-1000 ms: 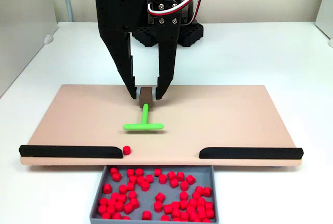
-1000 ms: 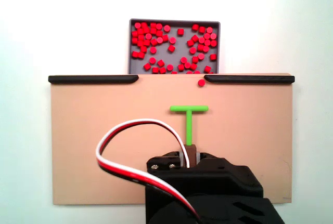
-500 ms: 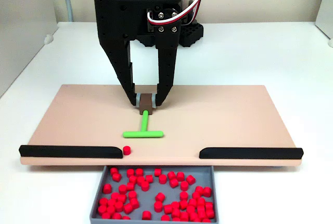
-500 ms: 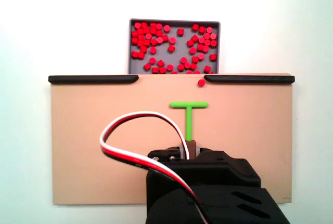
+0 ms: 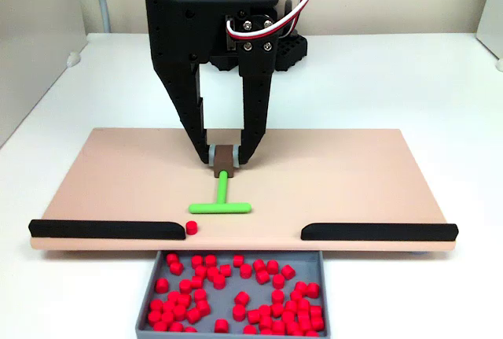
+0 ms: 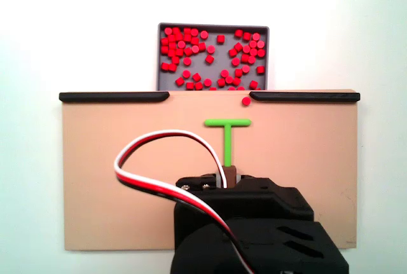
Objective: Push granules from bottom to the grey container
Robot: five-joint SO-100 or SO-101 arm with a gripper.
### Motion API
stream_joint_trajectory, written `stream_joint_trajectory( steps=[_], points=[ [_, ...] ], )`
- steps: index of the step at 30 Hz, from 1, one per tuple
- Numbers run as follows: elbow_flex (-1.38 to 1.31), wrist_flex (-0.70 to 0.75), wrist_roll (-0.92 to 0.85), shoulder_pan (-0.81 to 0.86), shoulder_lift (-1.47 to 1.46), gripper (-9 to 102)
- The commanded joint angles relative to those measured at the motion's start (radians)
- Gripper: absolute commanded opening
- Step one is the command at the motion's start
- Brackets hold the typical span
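Note:
My black gripper (image 5: 225, 158) is shut on the brown handle block of the green T-shaped pusher (image 5: 221, 204), whose crossbar lies on the beige board (image 5: 354, 174). One red granule (image 5: 191, 228) rests on the board beside the end of the left black bar, a little left of and below the crossbar. In the other fixed view that granule (image 6: 246, 101) sits right of and above the pusher (image 6: 227, 134), and the arm hides my gripper's fingertips. The grey container (image 5: 149, 307) holds several red granules below the board's edge; it appears as the grey container (image 6: 159, 58) at the top in the other fixed view.
Two long black bars (image 5: 106, 229) (image 5: 379, 232) line the board's edge on either side of a gap over the container. A red-white-black cable (image 6: 159, 166) loops off the arm. White table surrounds the board.
The gripper has carried the pusher toward the container's edge of the board, closing on the gap. The lone granule has not moved.

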Motion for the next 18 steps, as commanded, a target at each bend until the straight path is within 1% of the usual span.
stream_joint_trajectory(
  steps=[1,18],
  points=[
    [-0.034,-0.003,0.014,-0.009,-0.005,0],
    [-0.098,0.0,0.026,-0.009,-0.054,0]
  ],
)
